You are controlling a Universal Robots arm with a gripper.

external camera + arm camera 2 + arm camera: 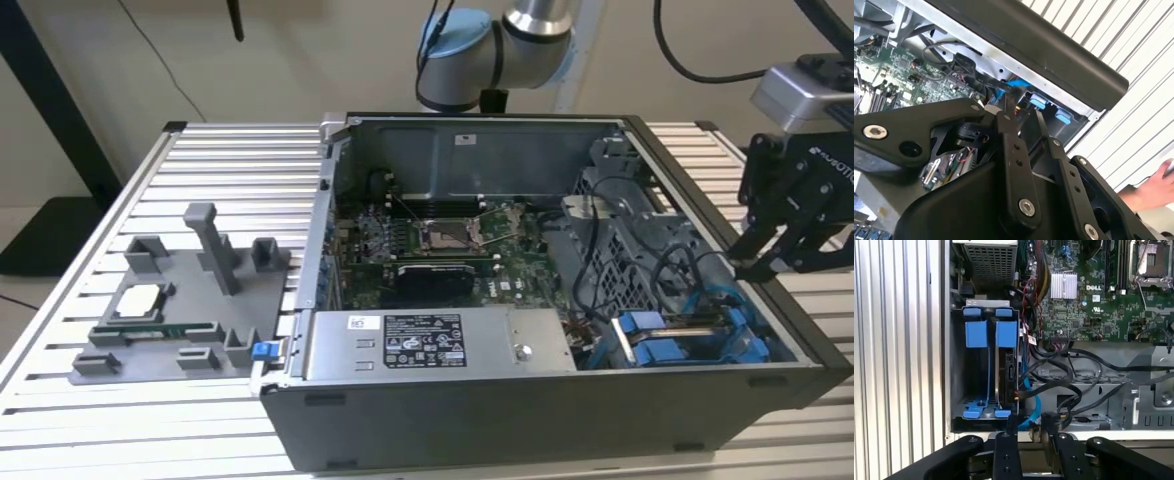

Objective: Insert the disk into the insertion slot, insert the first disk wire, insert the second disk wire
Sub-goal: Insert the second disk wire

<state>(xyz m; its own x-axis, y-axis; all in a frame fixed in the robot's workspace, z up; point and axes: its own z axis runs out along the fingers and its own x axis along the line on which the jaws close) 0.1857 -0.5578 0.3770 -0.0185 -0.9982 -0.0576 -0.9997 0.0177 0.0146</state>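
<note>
Disk (1009,375) in slot (975,334), near hand (1029,419)

Exterior view: my gripper (770,266) is cropped by the edge at the exterior view's right. Second wrist view: my own linkage hides most of the insertion slot (1039,102); a person's hand (1154,187) is blurred and cropped. First wrist view: the disk (1008,372) stands edge-on, its label unseen.
</note>
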